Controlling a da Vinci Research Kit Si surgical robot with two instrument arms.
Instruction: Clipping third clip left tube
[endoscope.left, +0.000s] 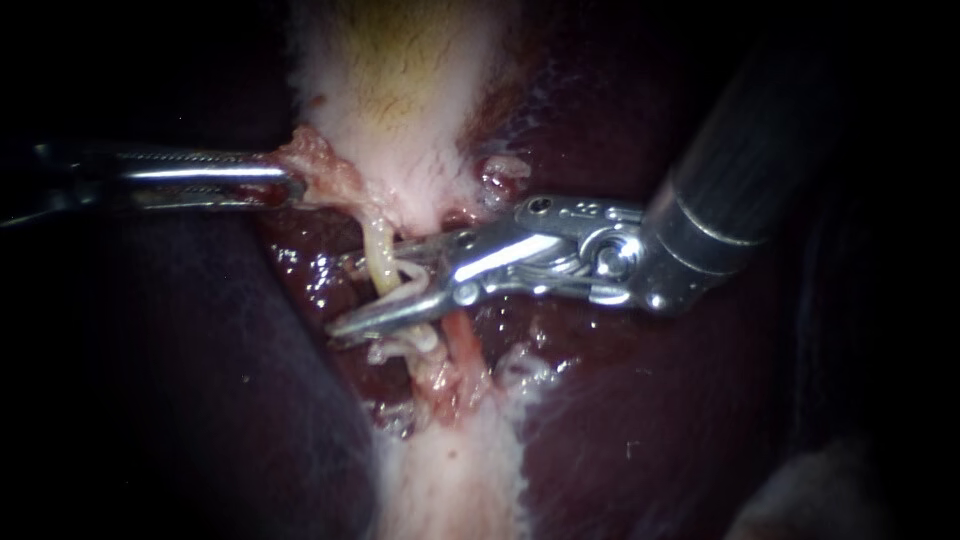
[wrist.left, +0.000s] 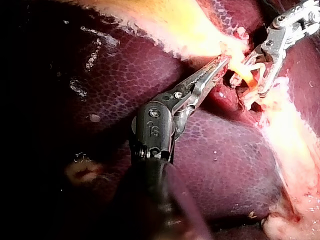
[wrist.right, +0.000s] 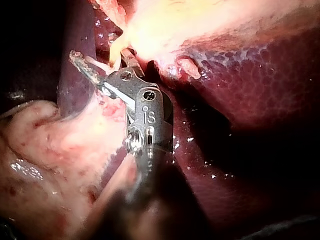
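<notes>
In the endoscope view the pale left tube (endoscope.left: 380, 262) runs down from the gallbladder (endoscope.left: 400, 110). My right instrument (endoscope.left: 345, 296) comes in from the upper right, its jaws open with the tube between them. White clips (endoscope.left: 412, 288) sit on the tube beside the jaws, and another clip (endoscope.left: 398, 347) lies lower. A reddish tube (endoscope.left: 462, 340) runs just to the right. My left instrument (endoscope.left: 288, 186) is shut on the gallbladder's ragged edge (endoscope.left: 318, 160), holding it leftward. In the right wrist view the right instrument (wrist.right: 100, 56) straddles the tube (wrist.right: 115, 54). In the left wrist view the left instrument (wrist.left: 221, 64) grips pale tissue.
Dark red liver (endoscope.left: 640, 400) surrounds the site on both sides. A pale band of tissue (endoscope.left: 450, 480) continues below the tubes. The right instrument's thick dark shaft (endoscope.left: 750, 160) crosses the upper right.
</notes>
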